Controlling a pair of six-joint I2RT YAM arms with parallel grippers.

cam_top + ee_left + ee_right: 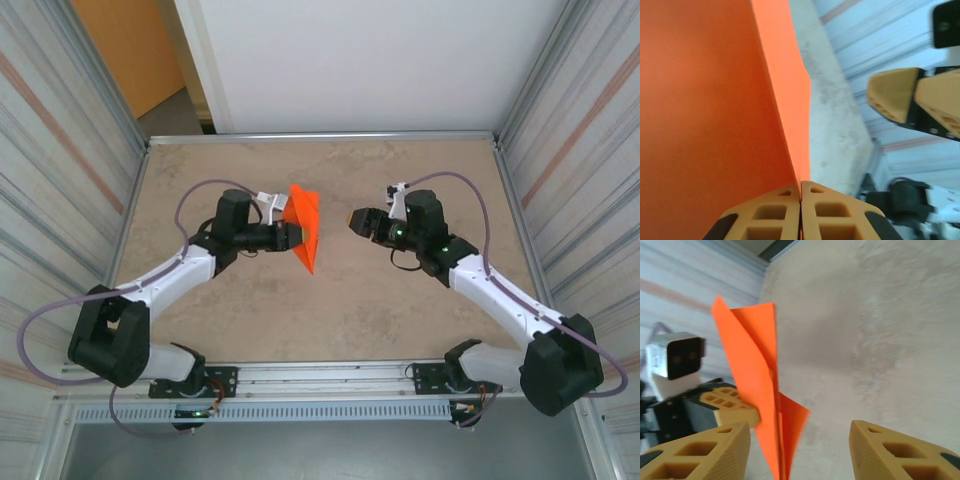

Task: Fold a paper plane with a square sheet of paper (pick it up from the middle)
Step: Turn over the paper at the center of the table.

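Observation:
The square sheet of paper [305, 228] is bright orange and folded into a narrow pointed paper plane shape, held upright above the table's middle. My left gripper [291, 237] is shut on its lower edge. In the left wrist view the tan fingertips [785, 200] meet on the orange paper [715, 100]. My right gripper [351, 220] hangs a short way to the right of the paper, apart from it. In the right wrist view its jaws stand open [800, 429], with the folded paper [756, 380] ahead of the left finger [720, 445] and not touched.
The beige table [330, 310] is bounded by corrugated metal walls left [60, 180] and right [580, 150], and a rail [330, 375] at the near edge carries both arm bases. A dull orange panel [125, 50] stands beyond the far left corner.

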